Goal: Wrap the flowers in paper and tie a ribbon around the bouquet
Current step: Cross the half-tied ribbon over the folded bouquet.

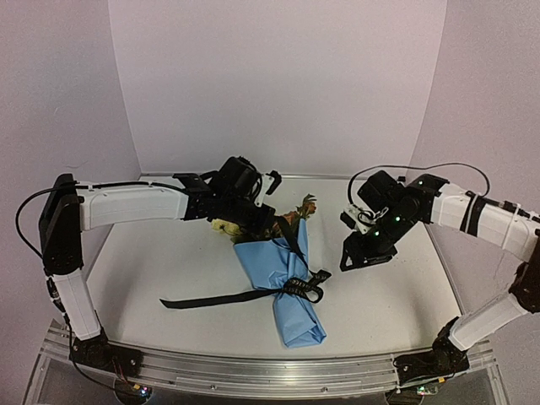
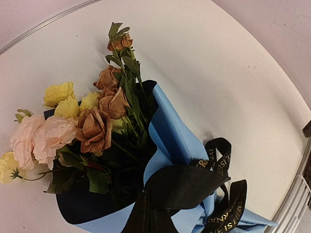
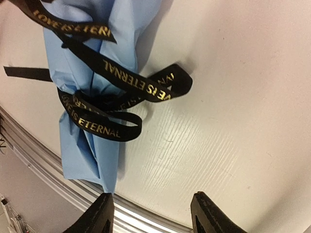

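White table (image 1: pixel 380 295) with a metal rail (image 1: pixel 253 369) along its near edge.

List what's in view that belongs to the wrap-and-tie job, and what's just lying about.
Belongs to the job:
- flowers
- light blue paper, wrapped round them
- black lettered ribbon, looped round the paper

Just there:
- white table
- metal rail at its near edge

Mostly hidden left gripper (image 1: pixel 267 221) perhaps pinches ribbon (image 2: pixel 180 187).

Black gold-lettered ribbon (image 3: pixel 121 80), light-blue paper (image 1: pixel 295 316)
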Controlling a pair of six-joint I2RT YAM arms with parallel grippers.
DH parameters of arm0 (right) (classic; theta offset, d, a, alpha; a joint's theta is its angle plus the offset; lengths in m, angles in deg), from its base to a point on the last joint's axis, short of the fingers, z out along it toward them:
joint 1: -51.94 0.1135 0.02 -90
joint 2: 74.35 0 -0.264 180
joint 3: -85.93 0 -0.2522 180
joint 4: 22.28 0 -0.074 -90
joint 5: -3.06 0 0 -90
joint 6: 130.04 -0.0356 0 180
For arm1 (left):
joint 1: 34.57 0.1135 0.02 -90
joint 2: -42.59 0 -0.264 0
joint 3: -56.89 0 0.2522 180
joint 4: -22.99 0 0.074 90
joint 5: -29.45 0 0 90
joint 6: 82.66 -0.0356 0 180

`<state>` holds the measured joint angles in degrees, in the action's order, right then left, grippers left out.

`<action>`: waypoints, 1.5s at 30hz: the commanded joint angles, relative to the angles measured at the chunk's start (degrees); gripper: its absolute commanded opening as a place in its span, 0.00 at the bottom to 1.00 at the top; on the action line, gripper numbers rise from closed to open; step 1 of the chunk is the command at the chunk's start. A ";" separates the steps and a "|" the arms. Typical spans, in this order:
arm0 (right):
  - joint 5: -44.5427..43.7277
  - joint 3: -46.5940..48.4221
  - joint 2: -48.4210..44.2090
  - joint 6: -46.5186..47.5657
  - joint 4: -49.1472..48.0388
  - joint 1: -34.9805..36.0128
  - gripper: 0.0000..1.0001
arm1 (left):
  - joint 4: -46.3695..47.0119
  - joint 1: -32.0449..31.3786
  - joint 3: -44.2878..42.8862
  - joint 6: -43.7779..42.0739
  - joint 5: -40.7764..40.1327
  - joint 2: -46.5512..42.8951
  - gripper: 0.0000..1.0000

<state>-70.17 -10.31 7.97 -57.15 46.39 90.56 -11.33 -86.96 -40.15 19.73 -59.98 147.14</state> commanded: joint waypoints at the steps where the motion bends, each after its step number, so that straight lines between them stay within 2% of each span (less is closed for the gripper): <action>1: -2.11 -6.45 -2.86 -1.45 -5.58 2.17 0.53 | -4.22 1.38 -3.66 2.94 -0.74 -0.22 0.00; 8: 1.14 -12.69 -1.28 -0.04 -15.27 5.08 0.48 | -5.43 2.12 -3.63 3.80 1.40 -0.18 0.00; 14: -0.50 -14.74 3.54 2.60 -23.72 8.32 0.44 | -5.59 2.12 -2.52 4.30 2.41 -1.25 0.00; 17: -3.21 -14.07 7.22 2.83 -25.66 9.29 0.40 | -6.29 2.12 -2.41 4.30 2.58 -1.69 0.00; 21: -6.22 -13.98 9.82 3.24 -27.86 9.55 0.40 | -6.24 2.12 -1.82 4.82 3.56 -2.00 0.00; 27: -5.64 -13.29 13.67 1.41 -29.96 9.59 0.36 | -5.26 2.12 0.36 4.97 4.88 -3.35 0.00; 30: -5.68 -12.59 14.87 -0.31 -30.36 9.57 0.28 | -4.67 2.12 1.72 4.77 5.45 -4.56 0.00; 36: -7.06 -11.62 13.29 -3.00 -26.98 9.61 0.02 | -5.04 2.12 3.94 4.12 7.57 -6.00 0.00; 45: -10.64 -8.38 6.18 -2.76 -18.63 10.01 0.00 | -5.86 2.10 9.02 8.32 13.27 -6.79 0.00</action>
<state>-77.61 -22.76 18.18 -59.70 23.34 100.22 -17.30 -84.83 -33.55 25.45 -50.09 143.31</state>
